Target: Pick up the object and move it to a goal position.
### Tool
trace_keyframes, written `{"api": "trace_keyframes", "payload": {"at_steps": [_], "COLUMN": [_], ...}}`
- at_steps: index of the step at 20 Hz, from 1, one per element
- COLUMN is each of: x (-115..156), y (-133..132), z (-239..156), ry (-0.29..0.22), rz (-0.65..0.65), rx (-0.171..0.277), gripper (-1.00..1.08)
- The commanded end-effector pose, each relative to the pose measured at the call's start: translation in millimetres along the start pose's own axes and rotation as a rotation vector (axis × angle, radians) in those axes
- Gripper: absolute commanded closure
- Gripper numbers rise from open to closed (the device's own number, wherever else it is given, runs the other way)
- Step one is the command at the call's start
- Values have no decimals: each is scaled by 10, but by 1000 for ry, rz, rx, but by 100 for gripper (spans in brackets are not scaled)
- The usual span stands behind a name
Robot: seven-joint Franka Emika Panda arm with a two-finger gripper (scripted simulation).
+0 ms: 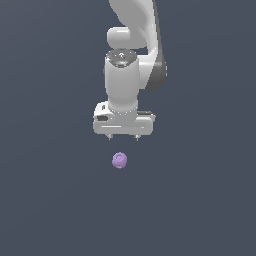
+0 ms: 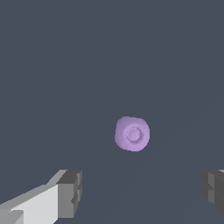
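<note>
Small light-purple bumpy ball point(image 1: 119, 160) point(image 2: 132, 134) resting alone on the plain dark ground, just below the white gripper point(image 1: 123, 137) and apart from it, nothing touching. Jaws spread wide, far wider than the ball, one dark fingertip point(image 2: 70, 193) at either side of the wrist view with the ball ahead of the gap, not yet between. Likely risks from here: descending slightly off-centre, so one finger lands on the ball and knocks it rolling; closing too high and pinching only the rounded top, squeezing it out; bumpy surface giving poor contact and a slip during the lift. No goal marker visible in either view, so carry direction unclear
</note>
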State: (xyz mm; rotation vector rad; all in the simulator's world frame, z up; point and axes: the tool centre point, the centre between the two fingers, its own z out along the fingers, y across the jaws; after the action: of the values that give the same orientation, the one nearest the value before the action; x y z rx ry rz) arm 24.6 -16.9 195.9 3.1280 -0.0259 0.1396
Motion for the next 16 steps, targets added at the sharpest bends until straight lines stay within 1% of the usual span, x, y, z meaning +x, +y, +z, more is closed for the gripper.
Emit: {"api": "trace_keyframes", "payload": {"at_steps": [1,10,16], "x": [16,78,81], "y": [22,140,191], "z": [113,733,1005], "ry": [-10,-62,-84], "rz": [15,98,133], "rx": [1,3,3], "gripper": [-92,-92,-92]}}
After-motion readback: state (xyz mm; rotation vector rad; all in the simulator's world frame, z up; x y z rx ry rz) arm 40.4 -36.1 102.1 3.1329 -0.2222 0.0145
